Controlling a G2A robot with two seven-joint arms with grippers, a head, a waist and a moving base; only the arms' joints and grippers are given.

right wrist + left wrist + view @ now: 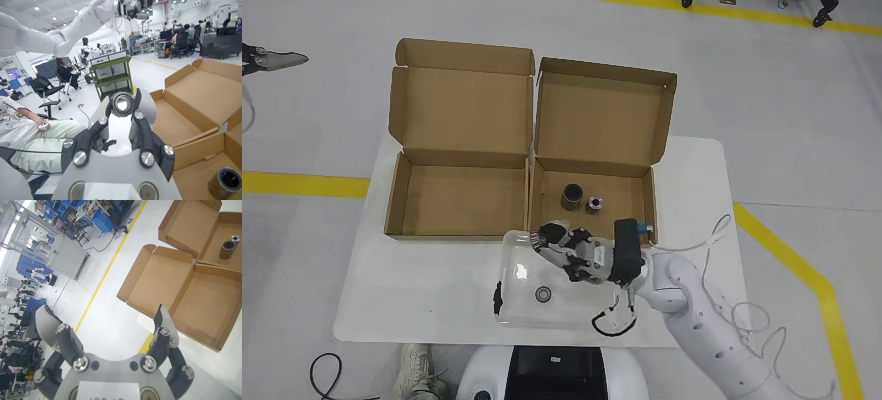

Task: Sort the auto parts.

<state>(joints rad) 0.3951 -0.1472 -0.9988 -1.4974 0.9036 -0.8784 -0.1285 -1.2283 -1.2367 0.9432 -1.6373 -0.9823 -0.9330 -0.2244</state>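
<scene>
Table: a white top with rounded corners, carrying two cardboard boxes along its far half and a clear tray at the near edge
Room: a pale grey workshop floor crossed by a yellow line that passes behind the table; blue workbenches, office chairs and a green cart stand farther off
Left box: open, its lid folded back on the far side, bare brown floor inside
Right box: open the same way and touching the left box side by side; a dark sleeve stands upright in it, with a small silver bush just beside it
Clear tray: in front of the right box, its far rim near that box's front wall; a small ring lies on its floor
Right gripper: clamped on a roller bearing, one finger on each side of the ring, bore facing the camera; from above it hangs over the tray's far corner, just short of the right box's front wall
In the way: that front wall stands between the bearing and the two parts inside
Left gripper: fingers spread wide with nothing between them, held high off the table's left side and looking down on both boxes
Left arm: raised overhead in the right wrist view
</scene>
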